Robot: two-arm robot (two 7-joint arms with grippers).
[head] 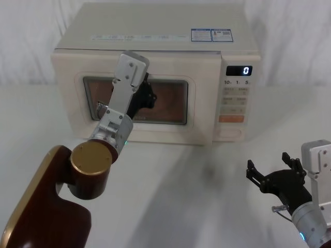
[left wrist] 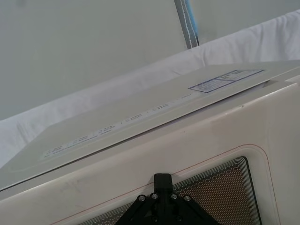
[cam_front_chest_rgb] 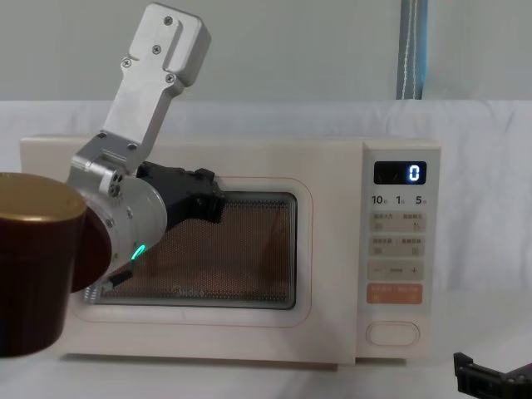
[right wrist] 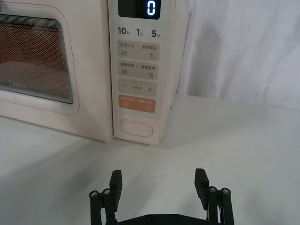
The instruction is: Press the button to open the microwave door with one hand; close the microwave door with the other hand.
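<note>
Head view: the microwave door (head: 137, 98) sits slightly ajar with the left hand (head: 146, 96) against its window (grip unreadable). The right hand (right wrist: 159, 185), open and empty, waits low over the bench (head: 207, 181), short of the button (right wrist: 136, 128).

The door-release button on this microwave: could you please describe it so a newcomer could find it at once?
Start at the cream microwave and go to its control panel, right of the door. The button sits at the very bottom, under the orange key. It is the only wide, unmarked, pill-shaped cream key.
</note>
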